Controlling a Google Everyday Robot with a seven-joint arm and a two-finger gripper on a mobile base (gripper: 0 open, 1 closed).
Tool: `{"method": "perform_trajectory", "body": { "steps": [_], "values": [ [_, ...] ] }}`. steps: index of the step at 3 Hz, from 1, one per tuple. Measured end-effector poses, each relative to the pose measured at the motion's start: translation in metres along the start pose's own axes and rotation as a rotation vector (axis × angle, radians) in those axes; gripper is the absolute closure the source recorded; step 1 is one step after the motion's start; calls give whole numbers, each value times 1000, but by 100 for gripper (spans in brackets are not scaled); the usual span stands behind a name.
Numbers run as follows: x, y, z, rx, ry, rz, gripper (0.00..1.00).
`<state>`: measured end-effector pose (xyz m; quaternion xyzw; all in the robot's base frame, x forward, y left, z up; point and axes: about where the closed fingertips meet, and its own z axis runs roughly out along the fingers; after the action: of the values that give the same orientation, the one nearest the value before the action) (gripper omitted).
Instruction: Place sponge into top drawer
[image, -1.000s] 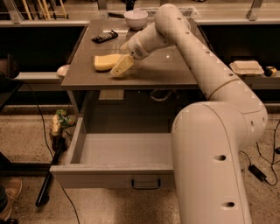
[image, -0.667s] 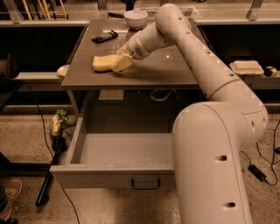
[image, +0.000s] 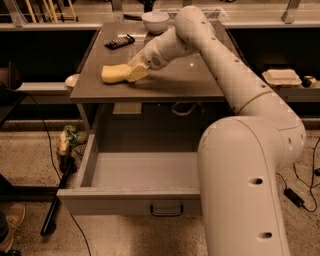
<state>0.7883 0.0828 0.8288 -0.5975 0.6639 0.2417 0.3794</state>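
**One sponge on the desk, the claw at its right end**

One pale yellow sponge (image: 115, 73) lies flat on the brown desk (image: 175, 82), near the front-left corner of the top. The claw (image: 136, 73) is down at desk level against the sponge's right end, touching it. Whether it is apart, together or clamped on the sponge cannot be told from this view, because the tan tip and the foam run into each other.

The white arm (image: 235, 85) fills the right side of the view. Its thick lower body rises in the foreground. From there it reaches up, then back and left across the desk to the claw.

At the far edge of the desk stands a white bowl (image: 155, 21). To the left of the bowl lies a dark flat object (image: 119, 41). Both are well apart from the sponge.

Below the desk the drawer (image: 125, 200) stands pulled out toward the camera, with its grey floor and side walls in view. A small dark handle (image: 166, 210) hangs at the middle of its front panel. The arm's body covers the drawer's right end.

On a low shelf to the right of the desk sits a white box (image: 282, 77).
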Motion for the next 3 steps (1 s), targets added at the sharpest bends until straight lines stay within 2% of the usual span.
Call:
{"method": "perform_trajectory", "body": {
  "steps": [1, 2, 3],
  "values": [
    [-8, 9, -23, 11, -39, -35, 100],
    [-10, 21, -64, 45, -79, -57, 100],
    [2, 48, -119, 95, -99, -74, 100]
  ]
}}
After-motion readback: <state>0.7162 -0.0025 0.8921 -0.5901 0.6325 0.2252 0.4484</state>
